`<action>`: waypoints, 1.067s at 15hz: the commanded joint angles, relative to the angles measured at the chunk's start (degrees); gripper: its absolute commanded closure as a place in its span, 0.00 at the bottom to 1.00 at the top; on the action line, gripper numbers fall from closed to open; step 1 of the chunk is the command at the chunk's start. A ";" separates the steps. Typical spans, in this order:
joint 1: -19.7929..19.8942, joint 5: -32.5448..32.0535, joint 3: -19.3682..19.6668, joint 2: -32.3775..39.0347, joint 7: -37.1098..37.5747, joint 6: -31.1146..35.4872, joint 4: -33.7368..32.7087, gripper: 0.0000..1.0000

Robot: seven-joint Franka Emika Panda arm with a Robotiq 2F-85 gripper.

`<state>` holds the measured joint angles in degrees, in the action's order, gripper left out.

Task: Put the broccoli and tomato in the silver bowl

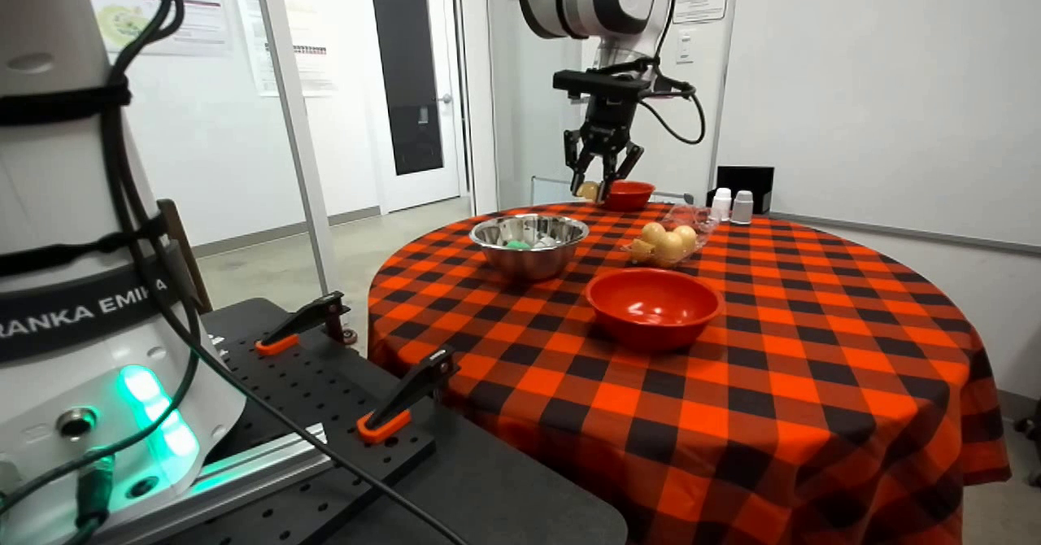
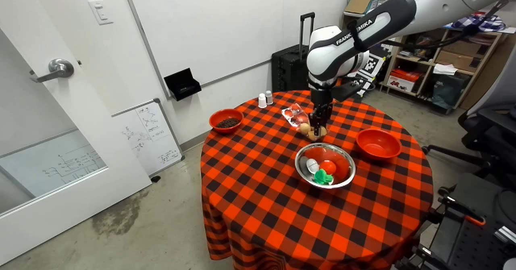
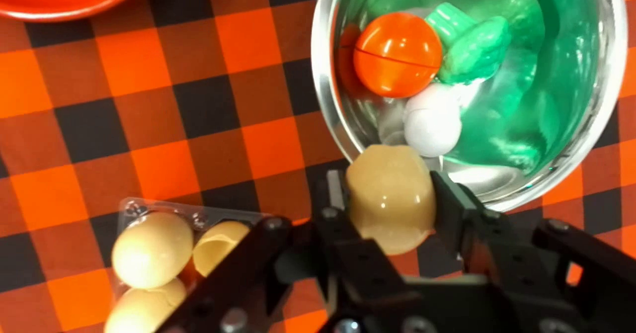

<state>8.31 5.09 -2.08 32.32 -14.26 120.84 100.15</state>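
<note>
One silver bowl [image 3: 576, 59] holding one tomato [image 3: 397, 54], one broccoli [image 3: 477, 52], one white piece [image 3: 433, 124]; two red bowls [image 2: 379, 145]; pincer [image 3: 393, 194] gripping one yellowish rounded piece [image 3: 390, 204].

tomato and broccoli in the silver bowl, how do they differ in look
The tomato is orange-red; the broccoli is green. The tomato is a smooth ball with a dark line across it; the broccoli has a ridged stalk and a lumpy head. Both lie in the silver bowl.
</note>
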 commanded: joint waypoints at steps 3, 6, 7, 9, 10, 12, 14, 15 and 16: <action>-0.99 -4.95 4.03 6.23 2.08 1.04 -7.23 0.81; -1.14 -6.99 4.75 10.01 2.81 0.92 -12.39 0.81; -1.24 -7.58 4.90 11.35 3.17 0.78 -14.21 0.81; -1.39 -8.41 5.11 13.83 4.02 0.43 -17.66 0.81; -1.48 -8.75 5.26 15.18 4.46 0.20 -19.54 0.81; -1.58 -9.15 5.50 17.50 5.36 -0.39 -22.80 0.81; -1.68 -9.33 5.77 19.63 6.04 -0.91 -25.53 0.81; -1.77 -9.51 5.96 20.70 6.28 -1.03 -26.77 0.81; -1.80 -9.62 6.09 21.62 6.39 -1.28 -27.86 0.81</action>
<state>7.43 -3.13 2.90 49.63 -9.83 121.96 78.62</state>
